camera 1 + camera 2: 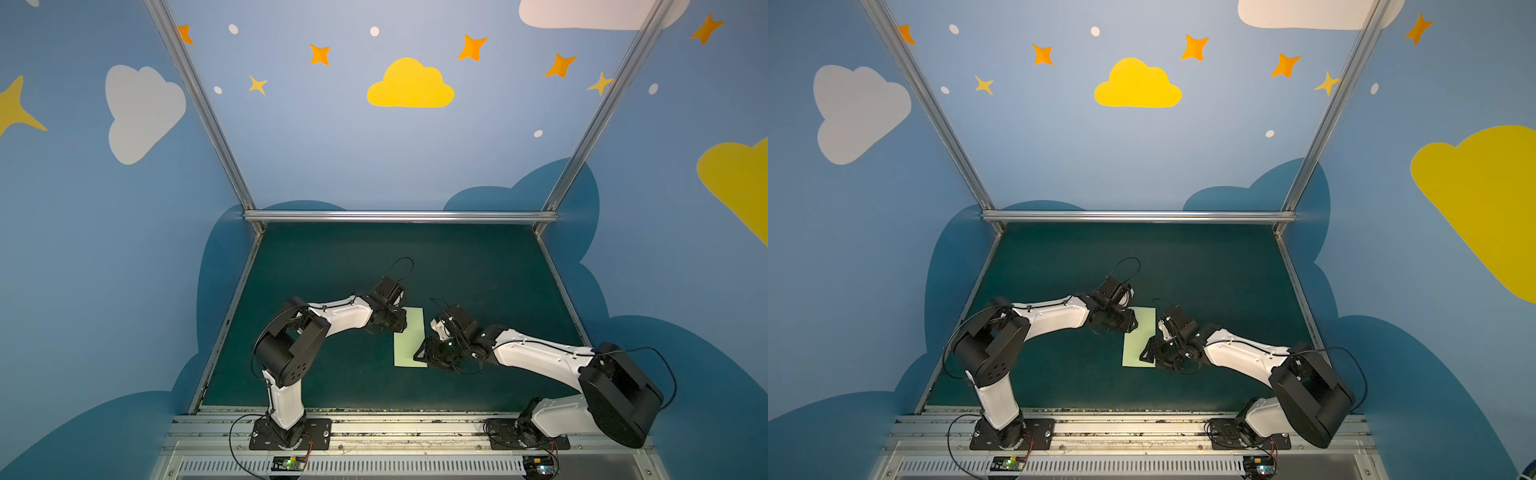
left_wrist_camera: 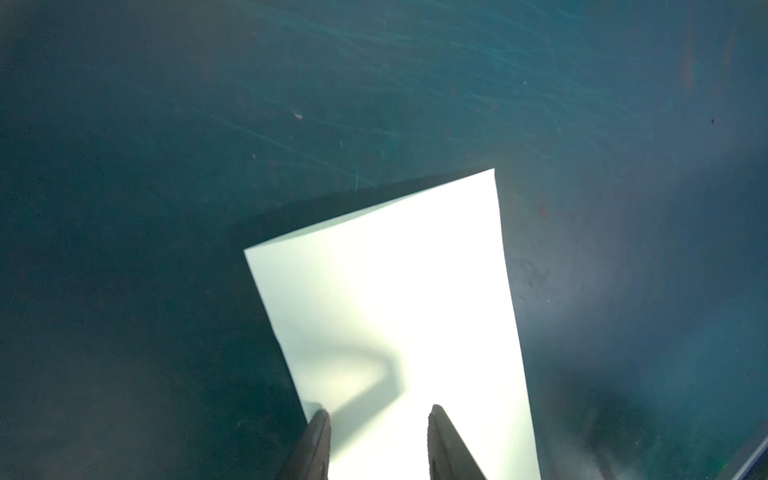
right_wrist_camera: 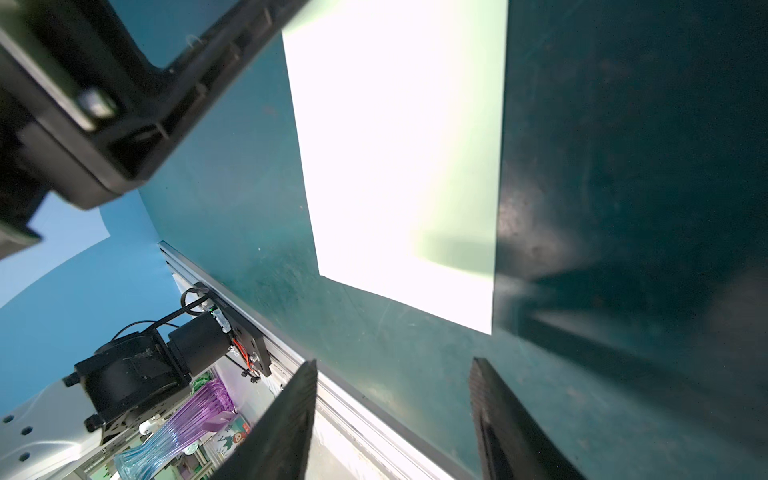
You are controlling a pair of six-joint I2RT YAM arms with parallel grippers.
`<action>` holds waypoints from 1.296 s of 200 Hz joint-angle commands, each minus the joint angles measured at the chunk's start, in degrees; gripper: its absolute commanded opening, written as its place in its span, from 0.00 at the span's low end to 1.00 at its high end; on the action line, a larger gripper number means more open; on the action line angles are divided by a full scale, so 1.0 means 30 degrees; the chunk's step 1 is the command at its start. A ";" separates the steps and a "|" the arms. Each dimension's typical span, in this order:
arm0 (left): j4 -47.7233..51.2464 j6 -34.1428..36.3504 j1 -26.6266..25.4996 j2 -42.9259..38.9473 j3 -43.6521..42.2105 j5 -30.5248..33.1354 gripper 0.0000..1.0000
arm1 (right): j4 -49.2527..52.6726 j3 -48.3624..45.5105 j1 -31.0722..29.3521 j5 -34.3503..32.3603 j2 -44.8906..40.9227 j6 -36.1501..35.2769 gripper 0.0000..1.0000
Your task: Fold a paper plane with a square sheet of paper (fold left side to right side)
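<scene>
**Left gripper point(image 2: 378, 411) slack over the paper point(image 1: 409, 345)**

Its two fingers stand apart with nothing between them, tips over the sheet's left edge near the far end (whether they touch it is unclear). The right gripper point(image 3: 395, 365) is likewise spread and empty, just off the sheet's right edge by the near corner. The pale green paper lies on the dark green mat point(image 1: 457, 270), a tall rectangle between the two arms.

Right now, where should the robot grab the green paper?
The paper lies nearly flat on the mat, so pinch an edge. The short edge ahead of the left gripper looks slightly lifted, shadow beneath it; probably come in low from beyond that end.
</scene>
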State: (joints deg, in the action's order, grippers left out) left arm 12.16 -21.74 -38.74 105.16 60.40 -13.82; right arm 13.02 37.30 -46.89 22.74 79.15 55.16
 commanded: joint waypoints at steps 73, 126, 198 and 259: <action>0.0681 -0.1377 -0.0180 -0.2146 -0.0620 -0.1845 0.40 | 0.0711 -0.0554 0.0131 -0.1549 -0.0996 0.0158 0.52; 0.0156 -0.2258 -0.0622 -0.3893 -0.2134 -0.2481 0.40 | -0.1204 -0.1941 0.0662 -0.0450 -0.0985 0.0644 0.36; -0.0016 -0.1985 -0.0388 -0.3238 -0.1894 -0.1916 0.39 | -0.1878 -0.2388 0.0743 -0.0235 -0.1007 0.0922 0.40; 0.0342 -0.0875 0.1781 -0.0420 0.1392 -0.3151 0.39 | -0.2010 -0.2501 0.0757 -0.0213 -0.0879 0.1009 0.45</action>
State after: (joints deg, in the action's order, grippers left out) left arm 12.03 -26.74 -35.64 100.97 62.13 -21.37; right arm 7.25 30.52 -44.82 21.93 76.79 58.08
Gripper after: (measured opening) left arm 0.392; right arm 0.442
